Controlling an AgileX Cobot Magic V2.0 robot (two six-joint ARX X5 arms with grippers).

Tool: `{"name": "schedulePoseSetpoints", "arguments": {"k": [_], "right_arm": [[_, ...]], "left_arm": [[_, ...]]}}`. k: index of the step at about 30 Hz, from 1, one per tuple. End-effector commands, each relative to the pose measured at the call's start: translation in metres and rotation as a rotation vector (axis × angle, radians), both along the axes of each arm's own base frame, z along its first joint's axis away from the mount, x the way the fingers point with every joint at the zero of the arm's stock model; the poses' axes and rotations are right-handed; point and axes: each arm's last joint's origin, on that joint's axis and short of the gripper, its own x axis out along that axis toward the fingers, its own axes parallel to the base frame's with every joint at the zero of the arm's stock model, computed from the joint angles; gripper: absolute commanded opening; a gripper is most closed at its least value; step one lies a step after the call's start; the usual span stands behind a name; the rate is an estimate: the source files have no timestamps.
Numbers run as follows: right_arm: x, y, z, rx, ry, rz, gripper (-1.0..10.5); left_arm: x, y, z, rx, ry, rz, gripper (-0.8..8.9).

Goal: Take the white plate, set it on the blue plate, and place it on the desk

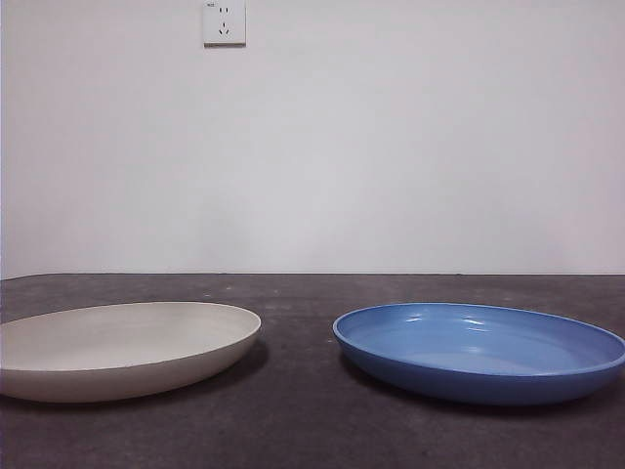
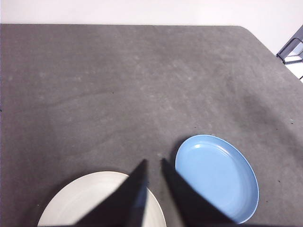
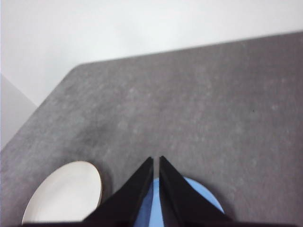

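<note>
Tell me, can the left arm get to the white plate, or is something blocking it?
Probably yes. The left tool hangs above the white plate, its jaws slightly apart and holding nothing. The blue plate sits apart beside it on the desk, and nothing lies on the white plate.

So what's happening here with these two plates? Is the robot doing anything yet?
Nothing is being handled yet. The white plate and the blue plate lie side by side on the desk, apart, with nothing in them. Both arms hang above the table: the left gripper is over the gap between the plates, by the white one's edge, jaws slightly apart, and the right gripper is over the blue plate, jaws nearly closed. Neither holds anything, so the white plate has not been lifted.
</note>
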Motion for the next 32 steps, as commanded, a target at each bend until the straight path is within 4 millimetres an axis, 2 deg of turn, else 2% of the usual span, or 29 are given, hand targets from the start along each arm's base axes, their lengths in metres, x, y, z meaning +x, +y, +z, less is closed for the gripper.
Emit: {"name": "schedulePoseSetpoints", "arguments": {"k": [1,2,4,6,8,11,15,19,23,26,32], "right_arm": [[-0.001,0.001,0.004,-0.010,-0.003,0.011,0.4],[-0.001,0.001,0.003,-0.012,0.005,0.011,1.1],[-0.001,0.001,0.002,-0.012,0.014,0.011,2.9],[-0.001,0.001,0.002,-0.012,0.016,0.010,5.2],[-0.001,0.001,0.002,-0.013,0.015,0.010,6.4],[-0.001,0.001,0.002,-0.015,0.014,0.011,6.6],[-0.002,0.001,0.001,-0.032,0.012,0.019,6.6],[-0.002,0.001,0.001,-0.031,0.013,0.019,6.6],[-0.002,0.001,0.001,-0.024,0.013,0.034,6.6],[-0.003,0.002,0.002,-0.011,0.014,0.067,6.6],[-0.004,0.006,0.002,0.002,0.014,0.120,6.6]], "left_arm": [[0.001,-0.001,0.006,0.003,-0.029,-0.014,3.19],[0.001,-0.001,0.006,0.003,-0.030,-0.014,4.09],[0.001,-0.001,0.006,0.004,-0.024,-0.014,4.95],[0.001,-0.001,0.005,0.007,-0.015,-0.014,5.28],[0.001,-0.001,0.004,0.009,-0.008,-0.014,5.35],[0.000,-0.001,0.003,0.012,0.002,-0.013,5.51],[-0.001,-0.001,0.001,0.018,0.027,-0.014,6.67],[-0.002,0.000,-0.002,0.024,0.061,-0.009,6.53],[0.001,0.005,-0.009,0.018,0.162,0.066,6.53],[0.010,0.014,-0.019,0.027,0.257,0.138,6.53],[0.042,0.029,-0.046,0.052,0.423,0.212,6.52]]}}
